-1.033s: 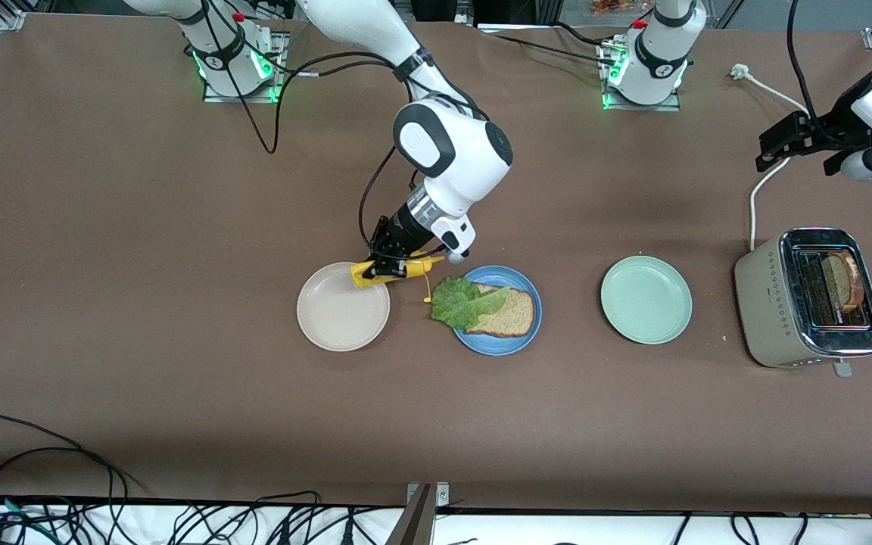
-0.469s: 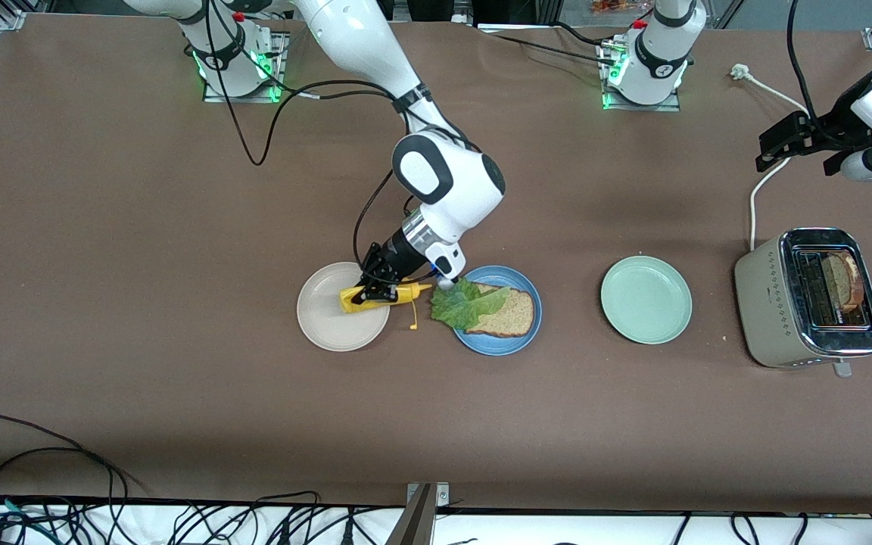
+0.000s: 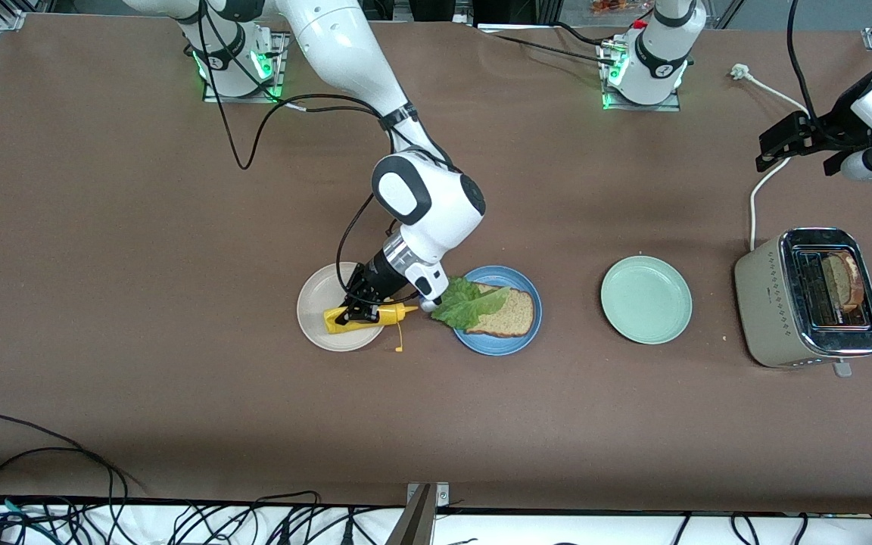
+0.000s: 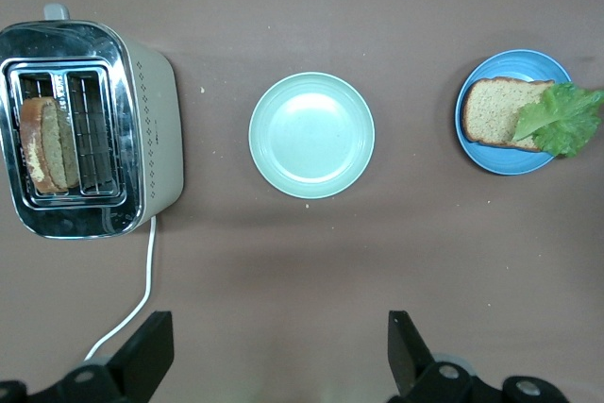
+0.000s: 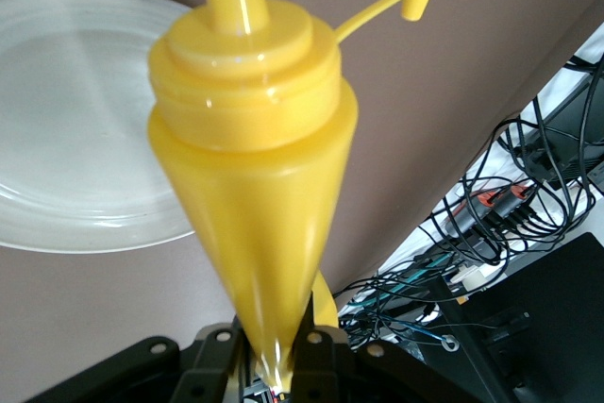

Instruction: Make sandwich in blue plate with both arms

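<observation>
Right end effector (image 3: pixel 360 309): pinched on the yellow squeeze bottle (image 3: pixel 364 316), which lay on its side low over the beige-white plate (image 3: pixel 316 314), nozzle toward the blue plate (image 3: pixel 498 341); its open cap (image 3: pixel 399 348) dangled over the tabletop (image 3: pixel 141 265) by a strap

Left end effector (image 3: pixel 795 140): spread wide and empty; this arm waited, up over the tabletop at its own end, by the toaster (image 3: pixel 811 299)

Blue plate: mid-tabletop, between the beige-white plate and the pale green plate (image 3: pixel 646 300)

Sandwich so far: one bread slice (image 3: pixel 508 312) lay on the blue plate with the lettuce leaf (image 3: pixel 466 303) on it, the leaf hanging over the rim toward the bottle

Done: base slice and lettuce placed, by the look of it

Left: the top slice was not yet on; a second slice (image 3: pixel 837 281) stood in the toaster slot, probably the one to close the sandwich; whether sauce was on the lettuce could not be told

Surface: brown matte covering, with a white cord (image 3: pixel 765 178) running from the toaster

Room: black cables (image 3: pixel 27 454) lay along the camera edge; arm bases glowed green
</observation>
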Tool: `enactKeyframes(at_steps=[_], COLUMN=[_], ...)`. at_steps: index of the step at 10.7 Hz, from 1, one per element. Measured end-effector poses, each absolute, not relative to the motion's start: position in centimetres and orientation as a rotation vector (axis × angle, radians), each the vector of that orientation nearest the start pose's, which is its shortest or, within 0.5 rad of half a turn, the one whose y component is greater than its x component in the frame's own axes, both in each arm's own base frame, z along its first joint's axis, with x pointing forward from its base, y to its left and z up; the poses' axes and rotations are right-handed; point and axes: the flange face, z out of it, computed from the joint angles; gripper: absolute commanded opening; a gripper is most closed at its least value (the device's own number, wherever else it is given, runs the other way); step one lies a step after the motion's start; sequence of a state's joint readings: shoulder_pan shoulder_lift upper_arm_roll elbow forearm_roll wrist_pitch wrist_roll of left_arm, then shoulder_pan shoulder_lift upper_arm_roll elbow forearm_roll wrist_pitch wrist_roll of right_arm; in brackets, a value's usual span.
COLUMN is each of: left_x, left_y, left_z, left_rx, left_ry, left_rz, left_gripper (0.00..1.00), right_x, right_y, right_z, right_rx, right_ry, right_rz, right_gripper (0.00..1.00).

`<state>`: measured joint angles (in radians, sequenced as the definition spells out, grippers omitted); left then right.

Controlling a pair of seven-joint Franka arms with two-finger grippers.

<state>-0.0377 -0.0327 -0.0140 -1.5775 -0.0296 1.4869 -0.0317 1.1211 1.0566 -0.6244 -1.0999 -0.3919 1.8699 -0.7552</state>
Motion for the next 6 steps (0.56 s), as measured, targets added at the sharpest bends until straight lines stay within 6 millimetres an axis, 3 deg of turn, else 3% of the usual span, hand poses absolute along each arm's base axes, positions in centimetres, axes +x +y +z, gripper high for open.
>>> enactKeyframes(at_steps=[6], left_x=[53.46], left_y=[-3.11], left_z=[63.22], left_rx=[-3.167], left_ry=[0.034], left_rz=[0.093], left_gripper=[1.00], right_x=[58.76], right_y=[47.60], right_z=[24.56], right_rx=[1.586], right_ry=[1.567], right_rz=[-0.215], right_gripper=[0.00])
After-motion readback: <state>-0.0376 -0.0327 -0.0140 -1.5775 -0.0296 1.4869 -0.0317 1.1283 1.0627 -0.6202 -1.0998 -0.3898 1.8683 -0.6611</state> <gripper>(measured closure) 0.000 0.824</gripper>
